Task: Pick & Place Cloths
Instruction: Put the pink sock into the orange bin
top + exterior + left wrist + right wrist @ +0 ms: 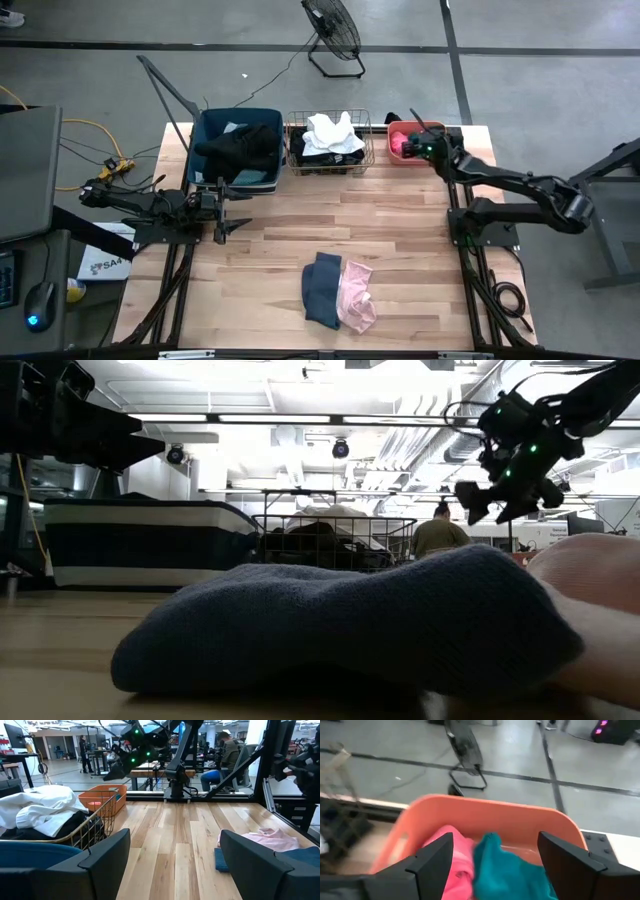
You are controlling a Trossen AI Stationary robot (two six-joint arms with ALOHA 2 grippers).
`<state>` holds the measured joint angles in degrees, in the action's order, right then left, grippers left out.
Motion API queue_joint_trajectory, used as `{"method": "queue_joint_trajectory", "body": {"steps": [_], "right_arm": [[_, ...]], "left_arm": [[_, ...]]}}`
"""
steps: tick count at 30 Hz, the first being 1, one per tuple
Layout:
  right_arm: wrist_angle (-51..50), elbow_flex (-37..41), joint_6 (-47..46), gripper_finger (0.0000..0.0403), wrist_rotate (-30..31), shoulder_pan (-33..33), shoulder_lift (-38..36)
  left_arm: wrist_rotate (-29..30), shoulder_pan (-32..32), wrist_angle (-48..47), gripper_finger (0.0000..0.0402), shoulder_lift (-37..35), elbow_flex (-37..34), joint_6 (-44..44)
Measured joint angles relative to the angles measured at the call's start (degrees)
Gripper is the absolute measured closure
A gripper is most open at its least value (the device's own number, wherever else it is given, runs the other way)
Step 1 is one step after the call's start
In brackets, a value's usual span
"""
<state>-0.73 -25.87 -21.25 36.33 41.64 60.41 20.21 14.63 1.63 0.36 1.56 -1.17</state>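
A slate-blue cloth (322, 290) and a pale pink cloth (357, 297) lie side by side on the table's near middle. Along the far edge stand a blue tub (212, 172) with a black cloth (240, 148), a wire basket (368, 150) with white and black cloths (330, 135), and a coral tub (485, 817). The coral tub holds a bright pink cloth (451, 857) and a teal cloth (505, 870). My right gripper (492, 865) hangs open above that tub with nothing between its fingers. My left gripper (236, 205) waits open near the blue tub, pointing level.
Bare wood stretches between the far containers and the two cloths (175, 845). A floor fan (332, 35) stands beyond the far edge. People sit and stand in the room behind the table (227, 750).
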Motion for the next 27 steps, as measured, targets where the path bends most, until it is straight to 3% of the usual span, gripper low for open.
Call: {"method": "queue_joint_trajectory", "body": {"steps": [3,9,12,17,22,27], "right_arm": [[-0.06,-0.02,-0.03,0.0127,-5.44,-0.38,-3.00],[-0.50,0.00,-0.16,0.0132,-27.57,-2.50,-8.01],[-0.59,-0.01,-0.16,0.0133,-37.40,-5.08,-9.04],[-1.73,0.00,-0.28,0.0133,-48.79,-11.94,-9.05],[-2.78,-0.01,-1.15,0.0133,-51.45,-22.19,-8.66],[-2.06,-0.02,-0.82,0.0133,-46.14,-34.08,-8.66]], "left_arm": [[0.00,0.00,-0.01,0.0101,-0.01,0.00,0.00],[0.00,0.00,0.00,0.0101,0.00,0.00,0.00],[0.00,0.00,0.00,0.0101,-0.01,0.00,0.00],[-0.02,0.01,0.00,0.0101,-0.01,0.00,0.00],[-0.02,0.02,0.00,0.0101,0.00,0.00,0.00],[-0.02,0.01,0.00,0.0101,-0.01,0.00,0.00]]}}
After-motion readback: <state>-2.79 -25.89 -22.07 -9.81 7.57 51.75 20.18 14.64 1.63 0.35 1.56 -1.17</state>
